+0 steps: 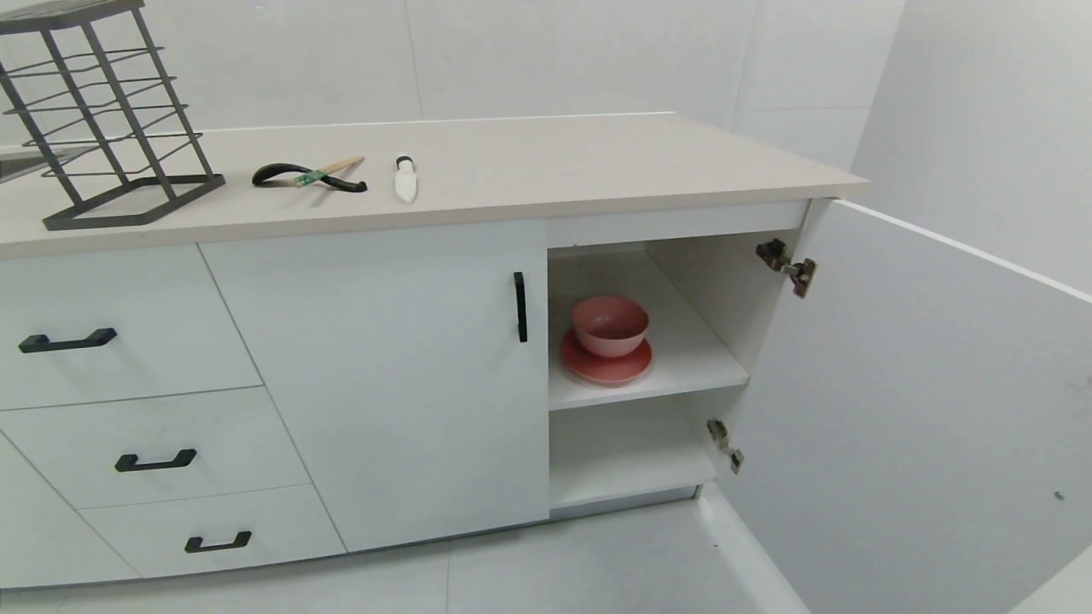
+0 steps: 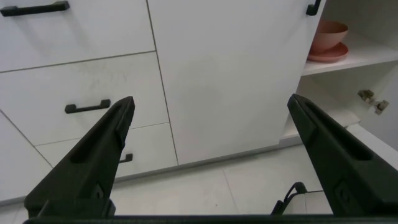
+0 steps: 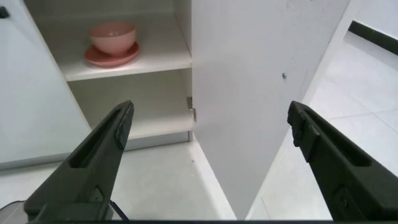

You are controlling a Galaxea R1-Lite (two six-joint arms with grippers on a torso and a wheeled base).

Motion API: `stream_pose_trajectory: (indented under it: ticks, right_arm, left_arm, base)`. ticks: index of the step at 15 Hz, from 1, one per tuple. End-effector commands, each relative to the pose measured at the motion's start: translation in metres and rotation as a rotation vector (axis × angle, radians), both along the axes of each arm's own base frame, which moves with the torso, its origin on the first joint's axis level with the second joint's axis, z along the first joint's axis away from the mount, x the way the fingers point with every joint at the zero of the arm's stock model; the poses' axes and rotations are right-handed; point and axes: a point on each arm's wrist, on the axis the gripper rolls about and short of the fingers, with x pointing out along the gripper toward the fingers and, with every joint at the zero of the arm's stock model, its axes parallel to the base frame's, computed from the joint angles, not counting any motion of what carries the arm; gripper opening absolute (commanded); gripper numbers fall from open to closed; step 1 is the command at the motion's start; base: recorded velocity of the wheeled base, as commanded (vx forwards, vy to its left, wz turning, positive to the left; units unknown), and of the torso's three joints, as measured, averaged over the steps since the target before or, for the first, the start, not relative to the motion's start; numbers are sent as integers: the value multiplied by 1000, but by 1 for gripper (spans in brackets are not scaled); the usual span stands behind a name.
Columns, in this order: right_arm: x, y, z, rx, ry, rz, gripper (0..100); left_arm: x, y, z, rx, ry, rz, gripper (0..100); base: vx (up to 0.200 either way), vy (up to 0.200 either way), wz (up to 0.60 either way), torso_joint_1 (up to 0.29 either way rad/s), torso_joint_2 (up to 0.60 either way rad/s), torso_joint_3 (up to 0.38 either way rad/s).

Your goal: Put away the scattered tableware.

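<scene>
Head view, the first observer begins: what lies loose?

The second: A black curved utensil (image 1: 281,173), a pair of chopsticks (image 1: 328,170) lying across it, and just beside them a small white tool (image 1: 405,179), all on the surface (image 1: 554,162) near the wire rack (image 1: 102,111). A pink bowl (image 1: 610,324) sits on a red plate (image 1: 597,368) on the upper shelf (image 1: 691,358) of the cupboard, whose door (image 1: 921,409) stands wide open.

The first: How would the pieces handle?

The second: Probably light and stiff. The chopsticks are thin and lie flat, so they may roll or slip; a pinch across the middle seems best. The white tool looks smooth; its thicker part is the better place to grip.

The first: And the hands?

The second: The left hand (image 2: 209,102) is spread wide with nothing in it, low before the closed door (image 2: 230,74). The right hand (image 3: 209,107) is equally wide and empty, facing the open cupboard.

The first: The room?

The second: Pale walls and a pale tiled floor (image 1: 554,563), with drawers (image 1: 128,341) to the left.
</scene>
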Motion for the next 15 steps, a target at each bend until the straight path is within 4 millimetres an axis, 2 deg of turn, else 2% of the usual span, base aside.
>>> stream_pose_trajectory:
  ticks: [1,8,9,10,15]
  right_arm:
    - [0,0,0,1,3,1,100]
    - [0,0,0,2,3,-2,100]
    - [0,0,0,4,5,-3,100]
    - [0,0,0,7,6,-6,0]
    - [0,0,0,8,6,-4,0]
  left_arm:
    - [0,0,0,1,-1,0,100]
    - [0,0,0,-12,1,3,100]
    - [0,0,0,-12,1,3,100]
    - [0,0,0,-12,1,3,100]
    - [0,0,0,-12,1,3,100]
  base:
    - [-200,0,0,7,-2,-2]
    - [-200,0,0,4,2,0]
    - [0,-200,0,2,2,7]
    - [0,-200,0,2,7,-2]
    - [0,-200,0,1,0,3]
